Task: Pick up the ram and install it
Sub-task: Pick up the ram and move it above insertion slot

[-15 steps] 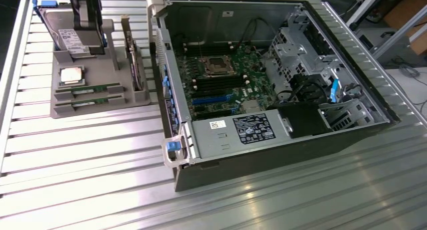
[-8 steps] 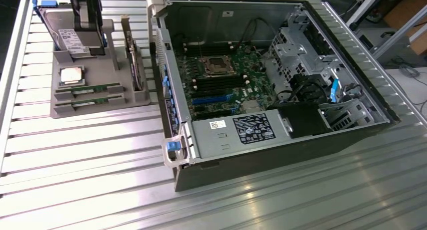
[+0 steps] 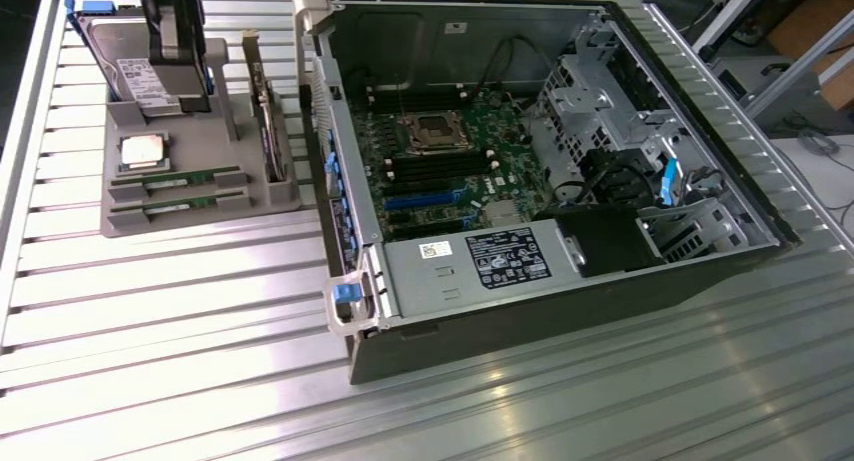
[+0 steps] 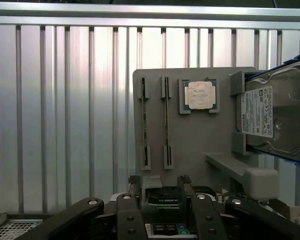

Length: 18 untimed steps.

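1. Exterior view, table (image 3: pixel 160 311): a ribbed metal surface carrying a grey holder tray (image 3: pixel 200 216) and, at the exterior view's right of it, an open computer case (image 3: pixel 534 311).
2. Exterior view, first ram stick (image 3: pixel 180 207): stands on edge in a slot along the tray's end edge, opposite the hard drive.
3. Exterior view, second ram stick (image 3: pixel 180 179): stands parallel just beside the first, between it and the processor chip (image 3: pixel 143 151).
4. Exterior view, hard drive (image 3: pixel 140 76): leans tilted at the tray's far end. A dark part of the arm (image 3: pixel 171 16) hangs in front of it.
5. Exterior view, card (image 3: pixel 274 131): stands on edge along the tray's side nearest the case.
6. Exterior view, case interior: motherboard (image 3: pixel 441 171) with black memory slots, and a labelled power supply (image 3: pixel 501 261) at the near corner.
7. Wrist view, gripper (image 4: pixel 159 180): fingers (image 4: pixel 134 192) stand apart with nothing between them, poised over the tray's card-side edge.
8. Wrist view, ram: both sticks sit in their slots, untouched and apart from the fingers, near the tray's end edge.
9. Wrist view: the processor chip is mid-tray, and the hard drive sits at the opposite end.
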Each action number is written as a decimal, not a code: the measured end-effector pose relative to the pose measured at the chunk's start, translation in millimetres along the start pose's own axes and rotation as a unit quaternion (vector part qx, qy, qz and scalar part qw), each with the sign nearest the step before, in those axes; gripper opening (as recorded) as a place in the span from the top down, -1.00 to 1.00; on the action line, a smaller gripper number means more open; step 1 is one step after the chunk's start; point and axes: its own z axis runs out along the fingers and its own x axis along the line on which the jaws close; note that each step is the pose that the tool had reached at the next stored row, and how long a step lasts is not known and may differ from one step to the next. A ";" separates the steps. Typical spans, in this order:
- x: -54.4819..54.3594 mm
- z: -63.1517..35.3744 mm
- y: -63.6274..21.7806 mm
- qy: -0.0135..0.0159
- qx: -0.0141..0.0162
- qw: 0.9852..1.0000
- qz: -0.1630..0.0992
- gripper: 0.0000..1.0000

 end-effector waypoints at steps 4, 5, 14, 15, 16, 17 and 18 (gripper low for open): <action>0.0 0.7 0.0 0.000 0.000 1.000 0.000 0.15; 0.1 0.9 0.0 0.000 0.000 1.000 0.000 0.15; 0.2 3.1 -0.2 0.000 0.000 1.000 0.000 0.15; 0.2 3.4 -0.2 0.000 0.000 1.000 0.000 0.15; 0.3 3.5 -0.1 0.000 0.000 1.000 0.000 0.15; 0.3 3.6 -0.2 0.000 0.000 1.000 0.000 0.15; 0.3 4.0 -0.2 0.000 0.000 1.000 0.000 0.15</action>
